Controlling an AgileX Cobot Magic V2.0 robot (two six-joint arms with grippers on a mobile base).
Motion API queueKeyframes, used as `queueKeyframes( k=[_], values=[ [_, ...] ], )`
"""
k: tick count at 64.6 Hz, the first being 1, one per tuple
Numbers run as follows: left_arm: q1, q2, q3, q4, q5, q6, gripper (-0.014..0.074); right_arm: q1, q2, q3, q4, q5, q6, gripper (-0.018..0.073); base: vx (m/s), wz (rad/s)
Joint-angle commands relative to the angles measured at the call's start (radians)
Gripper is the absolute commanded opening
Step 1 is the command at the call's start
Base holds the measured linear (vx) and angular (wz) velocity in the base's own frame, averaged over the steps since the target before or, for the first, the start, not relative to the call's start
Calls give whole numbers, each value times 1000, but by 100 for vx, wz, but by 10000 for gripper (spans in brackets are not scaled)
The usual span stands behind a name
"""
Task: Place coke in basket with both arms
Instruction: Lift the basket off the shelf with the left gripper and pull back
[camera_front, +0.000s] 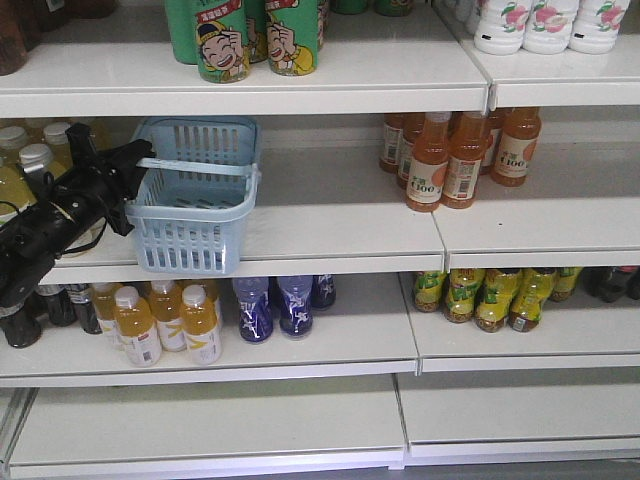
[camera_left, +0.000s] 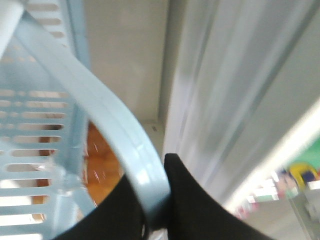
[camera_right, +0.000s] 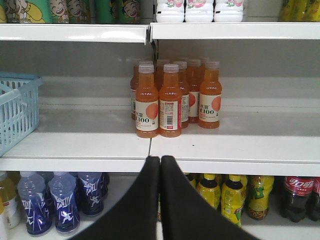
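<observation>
Two hazards stand out. First, the pale blue slotted plastic shopping basket (camera_front: 195, 200) sits at the front of the white middle shelf (camera_front: 330, 225), its front seemingly over the lip. The black wedge-shaped left gripper (camera_left: 152, 197) grips it only by the handle on one side. With so off-centre a hold, I judge that a lift or pull could tip the basket or let the handle slide out of the fingers.

Second, the coke (camera_right: 299, 192), a dark cola bottle with a red label and white script, stands on the lower shelf at the far right. It is well apart from the basket and just beside a row of yellow-green drink bottles (camera_right: 232, 197). The black right gripper (camera_right: 160, 162) has its fingers pressed together on nothing, so it must spread them before reaching. A careless approach could topple the neighbours or push the coke back.

Only the front view shows the basket whole, its place on the shelf, and the black left arm (camera_front: 60, 215) reaching in from the side. The right gripper is not in it, and the coke appears there only as dark shapes at the right edge. The left wrist view, though blurred, shows the handle pinched between the black fingers, which the front view leaves uncertain. Only the right wrist view gives the coke's label and the closed, empty fingers, plus the orange juice bottles (camera_right: 170, 102) on the middle shelf.
</observation>
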Motion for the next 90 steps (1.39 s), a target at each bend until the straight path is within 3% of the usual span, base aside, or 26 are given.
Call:
queueKeyframes(
  k=[1,12,26,33,66,83,90],
  values=[
    [-4,-56,-22,77,-200,-35,-8,-6,17,5,-8,-72,-2,-10,0,0],
    [-4,-62,-22,259,-296,-149,-8,-6,17,5,-8,-72,-2,-10,0,0],
    [-7,-133,-22,602,-296,-149,-8,-6,17,5,-8,-72,-2,-10,0,0],
    [-26,-200,4,701,-296,-149,-8,-6,17,5,-8,-72,-2,-10,0,0],
    [-240,-570,318,768,-296,-148,-8,-6,17,5,-8,-72,-2,-10,0,0],
    [-306,-759,378,758,-296,-148,-8,-6,17,5,-8,-72,-2,-10,0,0],
    [-319,-823,377,718,-296,-148,-8,-6,17,5,-8,-72,-2,-10,0,0]
  ],
)
